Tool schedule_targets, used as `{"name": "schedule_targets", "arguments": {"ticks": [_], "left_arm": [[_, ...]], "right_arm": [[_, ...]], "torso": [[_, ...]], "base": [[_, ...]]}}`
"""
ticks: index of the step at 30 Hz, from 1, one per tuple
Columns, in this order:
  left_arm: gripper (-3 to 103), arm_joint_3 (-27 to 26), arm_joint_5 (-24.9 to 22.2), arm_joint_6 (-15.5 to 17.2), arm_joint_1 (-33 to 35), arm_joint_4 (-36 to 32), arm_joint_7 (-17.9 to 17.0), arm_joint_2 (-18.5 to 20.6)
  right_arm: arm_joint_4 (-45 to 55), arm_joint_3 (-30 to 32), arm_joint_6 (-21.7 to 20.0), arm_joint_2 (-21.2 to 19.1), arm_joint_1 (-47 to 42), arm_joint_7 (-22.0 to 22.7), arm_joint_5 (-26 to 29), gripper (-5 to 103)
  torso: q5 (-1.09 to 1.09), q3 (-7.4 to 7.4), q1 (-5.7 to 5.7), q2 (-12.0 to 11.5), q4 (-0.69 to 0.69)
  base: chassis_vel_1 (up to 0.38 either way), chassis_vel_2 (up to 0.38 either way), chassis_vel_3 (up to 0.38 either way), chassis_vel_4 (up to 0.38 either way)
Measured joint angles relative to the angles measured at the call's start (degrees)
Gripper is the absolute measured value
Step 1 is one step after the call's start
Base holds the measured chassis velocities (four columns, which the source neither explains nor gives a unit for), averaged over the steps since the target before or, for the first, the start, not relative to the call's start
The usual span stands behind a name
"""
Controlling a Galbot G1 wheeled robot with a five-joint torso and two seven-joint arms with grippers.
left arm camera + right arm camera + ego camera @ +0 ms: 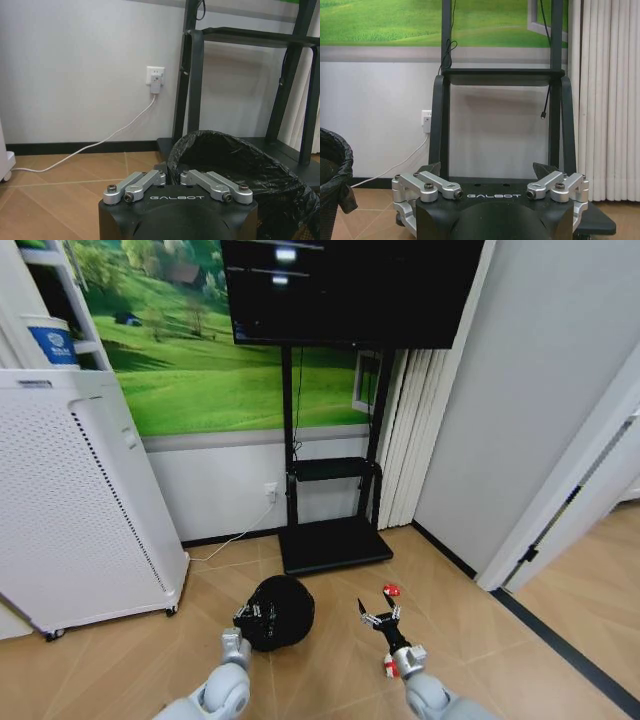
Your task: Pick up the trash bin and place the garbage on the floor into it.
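while the trash bin point(277, 612) is held up off the floor point(330, 680) just before the tv stand base point(333, 544), the left gripper point(243, 617) is at its near rim, and the left wrist view shows that gripper's linkages drawn together against the black liner point(235, 160); whether the rim is truly clamped cannot be told, as the fingertips are hidden. the right gripper point(381, 617) hovers with jaws spread apart, to the right of the bin, with a small red piece of garbage point(392, 591) just beyond it and a red-and-white piece point(389, 667) beside the right forearm. risk, as judged: a hold on liner alone would let the bin tilt or slip while held up, and the loose plastic could tear. the open right gripper is near but not over the red piece, so a descent from here may nudge it away. the head view gives the garbage positions; the right wrist view shows instead the wide spread of the right jaws and the bin's edge point(335, 170) off to one side. the wall socket and cable point(155, 80) appear in the left wrist view.
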Motion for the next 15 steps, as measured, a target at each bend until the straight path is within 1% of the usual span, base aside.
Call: {"name": "schedule_targets", "arguments": {"ticks": [2, 5, 7, 9, 10, 11, 13, 15], "left_arm": [[7, -0.7, 0.6, -0.1, 0.9, -0.5, 0.0, 0.1], [7, -0.8, 0.6, -0.1, 1.0, -0.6, 0.0, 0.1], [7, -0.8, 0.6, -0.1, 0.9, -0.6, 0.0, 0.1], [7, -0.6, 0.6, -0.1, 0.8, -0.6, 0.0, -0.1], [7, -0.4, 0.6, -0.1, 0.7, -0.5, 0.0, -0.2], [7, -0.4, 0.6, -0.1, 0.7, -0.5, 0.0, -0.2], [7, -0.1, 0.6, -0.1, 0.6, -0.4, 0.0, -0.5], [7, 0.0, 0.6, -0.1, 0.5, -0.3, 0.0, -0.6]], "right_arm": [[-0.7, 0.4, 1.6, 0.0, -0.5, -1.6, -0.5, 100], [-0.8, 0.9, 2.3, 0.1, -1.1, -2.3, -0.7, 100], [-0.6, 1.2, 2.7, 0.1, -1.6, -2.9, -1.0, 100], [-0.4, 1.7, 3.5, 0.1, -2.3, -4.2, -1.0, 100], [0.0, 2.0, 3.6, 0.1, -2.5, -4.8, -0.6, 100], [0.0, 2.0, 3.6, 0.1, -2.5, -4.8, -0.6, 100], [-0.3, 2.4, 3.8, 0.1, -2.6, -5.3, -1.1, 100], [-0.5, 2.5, 4.0, 0.0, -2.6, -5.4, -1.4, 100]], "torso": [[0.01, 0.00, 0.00, 0.0, 0.00], [0.02, 0.01, 0.01, 0.0, 0.02], [-0.01, 0.01, 0.02, 0.0, 0.00], [0.04, 0.01, 0.02, 0.0, -0.01], [-0.05, 0.01, 0.01, 0.0, 0.00], [-0.05, 0.01, 0.01, 0.0, 0.00], [0.03, 0.00, 0.00, 0.0, 0.00], [0.03, 0.00, 0.00, 0.0, 0.00]], "base": [[-0.247, -0.034, 0.272, 0.016], [-0.267, -0.065, 0.267, 0.075], [-0.256, -0.082, 0.226, 0.130], [-0.261, -0.206, 0.225, 0.216], [-0.237, -0.235, 0.216, 0.261], [-0.237, -0.235, 0.216, 0.261], [-0.235, -0.300, 0.240, 0.282], [-0.250, -0.306, 0.281, 0.311]]}}
